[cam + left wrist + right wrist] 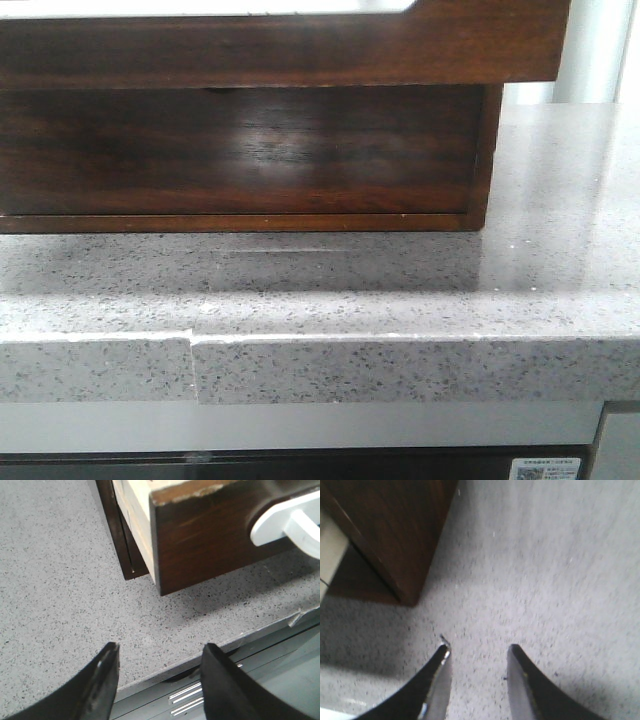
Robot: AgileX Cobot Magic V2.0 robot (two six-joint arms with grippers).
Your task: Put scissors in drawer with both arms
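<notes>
Left gripper (159, 680) and right gripper (477, 677) — fingers parted, empty.

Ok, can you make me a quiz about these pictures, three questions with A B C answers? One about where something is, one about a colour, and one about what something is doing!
1. Where does the wooden cabinet stand?
A) on the floor
B) on the grey speckled counter
C) on a chair

2. What colour is the front of the drawer?
A) white
B) green
C) dark brown

3. How is the left gripper?
A) open and empty
B) shut on scissors
C) shut on the drawer

Answers:
1 B, the cabinet's base rests on the counter.
2 C, the glossy front is dark brown.
3 A, its fingers stand apart with only the counter and the grey front below it showing between them.
</notes>
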